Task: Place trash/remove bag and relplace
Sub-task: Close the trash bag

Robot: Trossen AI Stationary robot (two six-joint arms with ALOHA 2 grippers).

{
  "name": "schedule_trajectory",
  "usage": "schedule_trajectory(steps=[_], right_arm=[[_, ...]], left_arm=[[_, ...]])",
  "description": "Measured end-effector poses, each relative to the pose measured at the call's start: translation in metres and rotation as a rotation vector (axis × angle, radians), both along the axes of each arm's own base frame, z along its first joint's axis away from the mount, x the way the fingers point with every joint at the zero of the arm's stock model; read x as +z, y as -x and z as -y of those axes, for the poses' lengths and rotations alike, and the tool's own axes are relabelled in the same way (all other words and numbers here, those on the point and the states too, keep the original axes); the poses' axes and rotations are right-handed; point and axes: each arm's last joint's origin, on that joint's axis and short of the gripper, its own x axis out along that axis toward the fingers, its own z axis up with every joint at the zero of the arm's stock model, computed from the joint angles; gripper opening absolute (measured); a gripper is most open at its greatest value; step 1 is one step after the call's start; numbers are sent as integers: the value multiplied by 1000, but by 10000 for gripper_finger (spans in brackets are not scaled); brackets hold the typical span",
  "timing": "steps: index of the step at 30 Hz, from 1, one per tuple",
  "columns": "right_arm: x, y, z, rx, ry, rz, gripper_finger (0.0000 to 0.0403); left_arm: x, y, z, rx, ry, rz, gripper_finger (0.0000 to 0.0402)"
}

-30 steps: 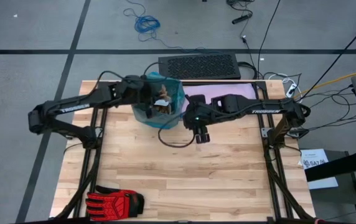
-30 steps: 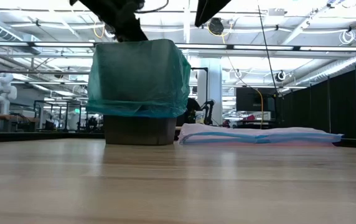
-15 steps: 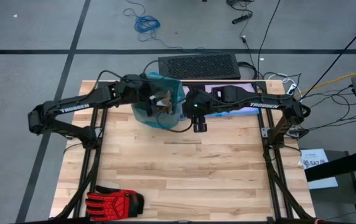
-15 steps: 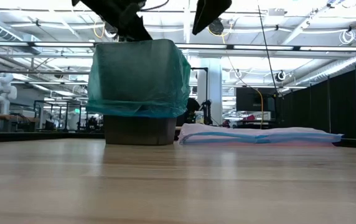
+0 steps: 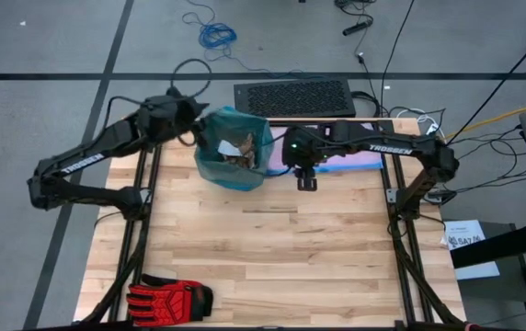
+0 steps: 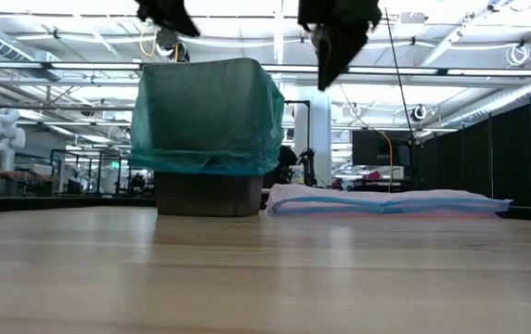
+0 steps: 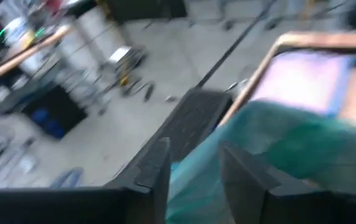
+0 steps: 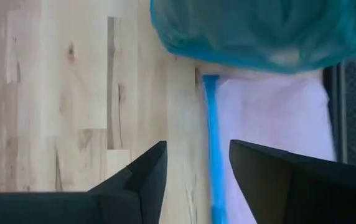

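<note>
The bin lined with the teal-green bag [image 5: 235,156] [image 6: 208,116] stands upright near the table's far edge. Tan shreds and white wads of trash [image 5: 237,150] lie inside it. My left gripper [image 5: 192,117] [image 7: 193,150] is open, in the air just off the bag's far-left rim [image 7: 271,134], touching nothing that I can see. My right gripper [image 5: 306,180] [image 8: 196,146] is open too. It points down above the table, just right of the bin, over the blue rim [image 8: 213,143] of the lilac bag.
A pale lilac bag [image 5: 348,150] [image 6: 386,199] lies flat right of the bin. A red-and-black glove [image 5: 166,299] sits at the near-left corner. A black grille [image 5: 293,97] lies past the far edge. Bare wood [image 5: 272,248] fills the middle and near side.
My left gripper has drawn back from above the bin's opening toward the table's far-left, and now sits outside the rim. My right gripper has moved from the bin's near-right side toward the far edge and right, and shows lower in the low view. The bin has stayed put.
</note>
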Motion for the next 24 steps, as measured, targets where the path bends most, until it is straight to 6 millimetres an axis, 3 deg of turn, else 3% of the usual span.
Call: schedule_trajectory(steps=[3, 6, 11, 16, 20, 24], right_arm=[[-19, 9, 8, -14, -24, 66, 150], [-35, 17, 12, -31, -39, 153, 136], [-54, 25, 12, -65, -35, 260, 110], [-61, 22, 13, -111, -29, 381, 76], [-60, 19, 16, -203, 11, 450, 35], [-60, 18, 17, -242, 5, 470, 4]], left_arm=[[-4, 11, -20, 103, 15, -24, 57], [-9, 13, -44, 95, 49, -12, 10], [-27, 16, -86, 71, 137, -4, 2], [-56, 8, -123, -26, 263, 4, 2], [-77, -4, -136, -126, 325, -24, 1], [-90, -9, -133, -224, 444, -38, 1]])
